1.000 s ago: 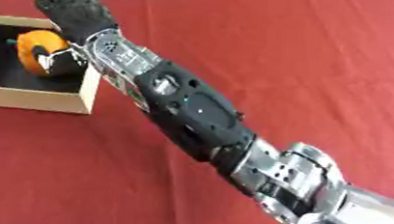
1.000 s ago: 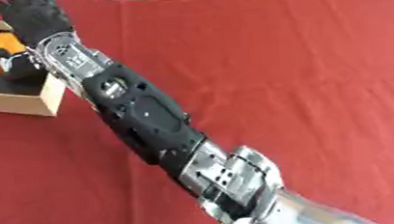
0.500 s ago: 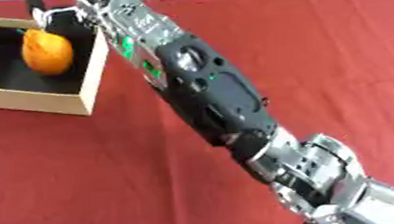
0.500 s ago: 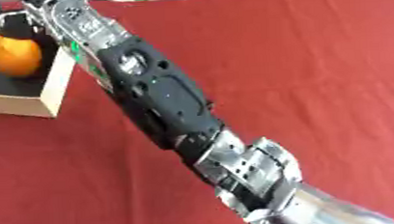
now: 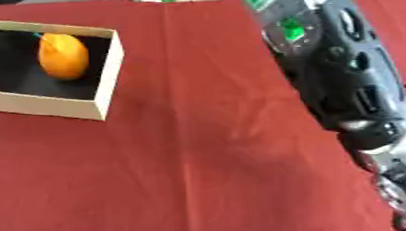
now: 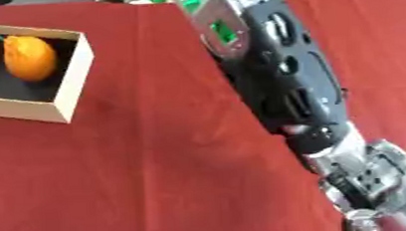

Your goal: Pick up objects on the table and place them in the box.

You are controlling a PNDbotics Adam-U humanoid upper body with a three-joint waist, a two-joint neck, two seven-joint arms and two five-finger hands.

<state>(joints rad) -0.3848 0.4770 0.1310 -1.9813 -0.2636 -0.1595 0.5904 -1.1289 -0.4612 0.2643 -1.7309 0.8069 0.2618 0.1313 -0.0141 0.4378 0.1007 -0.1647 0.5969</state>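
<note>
Orange fruit (image 5: 63, 56) lies in the box (image 5: 103, 88); the right arm (image 5: 348, 75) runs off-frame, its hand unseen.

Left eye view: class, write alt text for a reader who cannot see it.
An orange fruit lies inside an open, black-lined box at the upper left of a red table. The robot's black and silver right arm crosses the right side, its hand out of view.

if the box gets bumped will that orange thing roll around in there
Probably a little: the orange thing looks rounded and egg-shaped, lying loose on the dark floor of the box. Its longer shape suggests a wobble rather than a straight roll, and the walls should keep it in.
</note>
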